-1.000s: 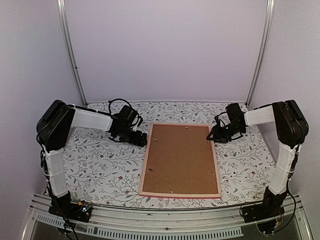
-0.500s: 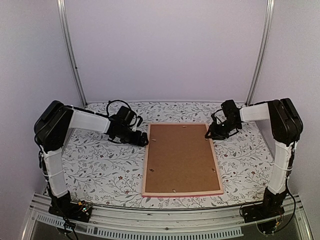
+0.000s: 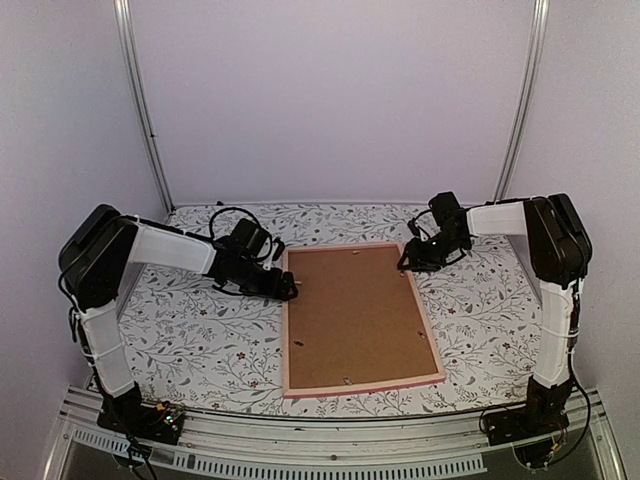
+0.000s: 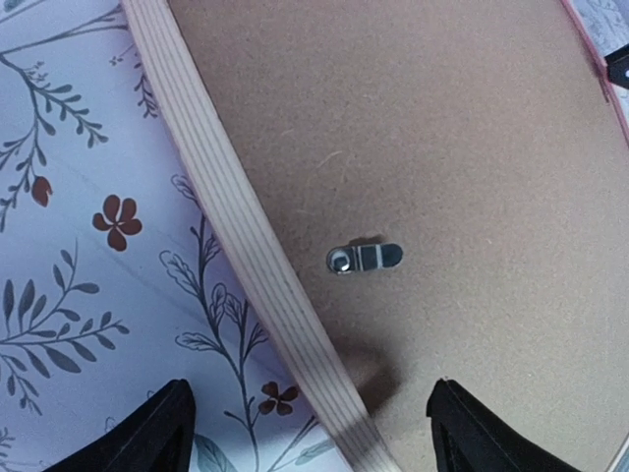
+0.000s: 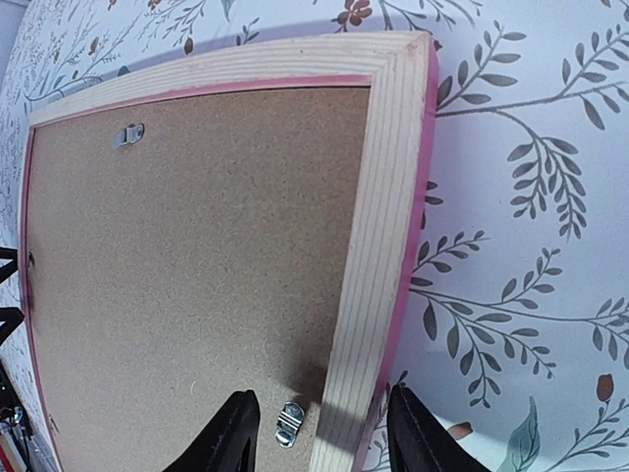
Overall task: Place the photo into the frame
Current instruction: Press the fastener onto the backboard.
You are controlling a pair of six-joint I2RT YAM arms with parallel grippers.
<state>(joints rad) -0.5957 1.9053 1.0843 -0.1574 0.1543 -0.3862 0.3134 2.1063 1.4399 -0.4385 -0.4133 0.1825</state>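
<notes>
The pink frame (image 3: 284, 330) lies face down on the floral table, and a brown backing board (image 3: 355, 315) fills it. The photo is hidden. My left gripper (image 3: 289, 288) is open astride the frame's left rail (image 4: 236, 226), one finger over the tablecloth and the other over the board, near a metal clip (image 4: 365, 258). My right gripper (image 3: 404, 264) stands open astride the right rail (image 5: 378, 216) near the far right corner. Its inner finger is over the board beside a clip (image 5: 289, 423), and its outer finger is at the pink edge.
More small metal clips (image 5: 128, 133) sit along the board's edges. The floral tablecloth (image 3: 200, 340) spreads on both sides of the frame. Upright metal posts (image 3: 140, 110) stand at the back corners, and a rail (image 3: 320, 440) runs along the near edge.
The frame has slid left and turned a little, its far end swinging left. The right gripper moved with it, leftward along the far right corner.
</notes>
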